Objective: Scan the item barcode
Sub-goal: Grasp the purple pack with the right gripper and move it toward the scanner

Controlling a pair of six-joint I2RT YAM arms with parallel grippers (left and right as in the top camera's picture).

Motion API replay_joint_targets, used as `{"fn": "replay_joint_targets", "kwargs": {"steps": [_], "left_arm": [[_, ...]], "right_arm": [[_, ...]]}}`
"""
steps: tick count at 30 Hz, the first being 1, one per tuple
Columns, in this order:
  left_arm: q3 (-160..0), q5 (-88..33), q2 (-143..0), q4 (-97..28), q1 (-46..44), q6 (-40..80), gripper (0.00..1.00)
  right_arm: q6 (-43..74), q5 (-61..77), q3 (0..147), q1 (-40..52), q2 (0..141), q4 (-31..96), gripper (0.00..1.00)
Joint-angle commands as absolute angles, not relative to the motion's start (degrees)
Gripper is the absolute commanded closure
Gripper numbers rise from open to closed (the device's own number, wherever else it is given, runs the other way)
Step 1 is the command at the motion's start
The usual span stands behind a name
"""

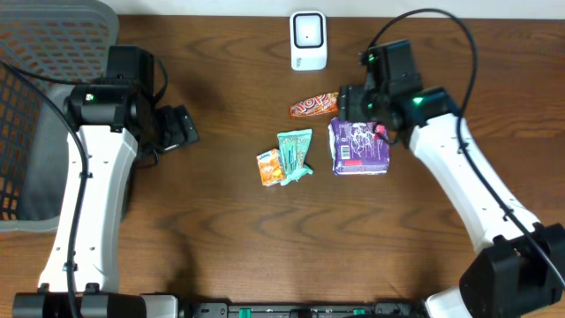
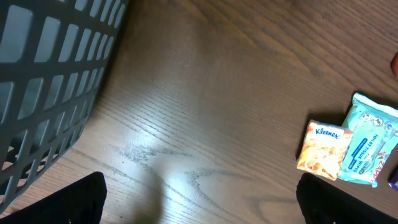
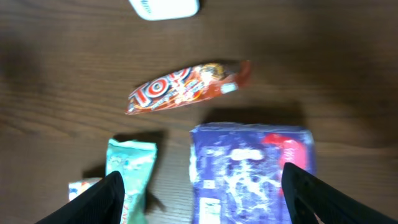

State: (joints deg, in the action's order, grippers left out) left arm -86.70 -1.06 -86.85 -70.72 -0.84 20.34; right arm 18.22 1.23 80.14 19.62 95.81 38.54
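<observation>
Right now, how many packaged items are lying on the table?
4. A red candy bar just below the white scanner; a purple pack beside it, beneath the right fingers; a teal wipes pack at centre; an orange Kleenex pack against its left side. None appears hidden.

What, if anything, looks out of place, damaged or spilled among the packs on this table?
Nothing stands out. The purple pack, candy bar, teal pack and orange tissue pack lie flat and whole near the white scanner, only at loose angles. Nothing is spilled.
</observation>
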Motion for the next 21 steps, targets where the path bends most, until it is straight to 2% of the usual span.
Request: {"fn": "replay_joint_targets", "kwargs": {"steps": [1, 4, 12, 21], "left_arm": [[-86.35, -0.19, -87.13, -71.11, -0.60, 20.05, 0.02], [-86.35, -0.19, -87.13, -71.09, -0.60, 20.05, 0.02], [-86.35, -0.19, -87.13, -71.11, -0.60, 20.05, 0.02], [-86.35, -0.19, -87.13, -71.11, -0.60, 20.05, 0.02]], "right_arm": [[21.21, -0.36, 77.95, 22.61, 97.95, 34.98, 0.24], [21.19, -2.68, 77.56, 25.26, 101.03, 31.81, 0.24], [26.94, -24.05, 77.56, 30.13, 109.12, 32.03, 0.27], [27.18, -24.56, 77.56, 30.46, 118.69, 32.91, 0.34]]}}
